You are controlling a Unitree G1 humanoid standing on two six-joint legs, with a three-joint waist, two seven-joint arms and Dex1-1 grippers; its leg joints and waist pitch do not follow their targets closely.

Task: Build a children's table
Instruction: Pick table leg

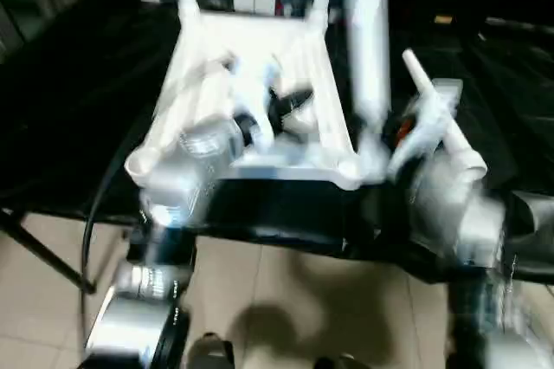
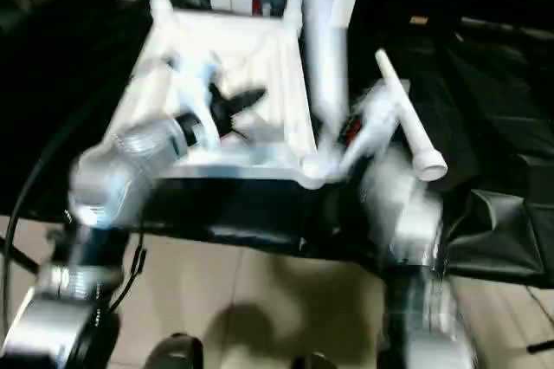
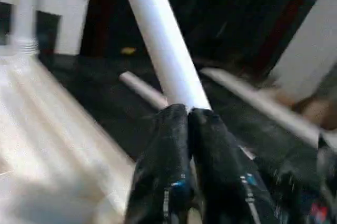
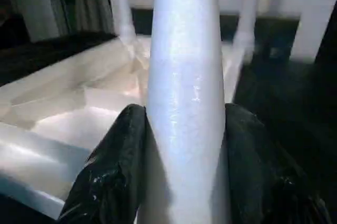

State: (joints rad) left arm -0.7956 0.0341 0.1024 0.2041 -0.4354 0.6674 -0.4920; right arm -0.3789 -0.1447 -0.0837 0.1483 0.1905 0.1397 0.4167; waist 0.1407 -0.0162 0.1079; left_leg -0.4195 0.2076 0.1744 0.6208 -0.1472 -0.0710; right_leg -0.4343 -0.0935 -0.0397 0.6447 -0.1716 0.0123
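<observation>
While right end effector (image 4: pixel 181 155) clamps leg (image 4: pixel 184 77), left end effector (image 3: pixel 188 124) pinched closed over tabletop (image 1: pixel 251 48).

black work table (image 1: pixel 78 100), upturned children's table (image 1: pixel 251 48), loose leg (image 1: pixel 437 113)

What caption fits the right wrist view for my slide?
Right gripper clamps a white tapered leg above the upturned children's table.

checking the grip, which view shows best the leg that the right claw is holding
The right wrist view: the leg stands large between the right claw's two black fingers, clamped on both sides. The eye views show it blurred beside the tabletop's near right corner. The left wrist view shows it beyond the left claw.
</observation>
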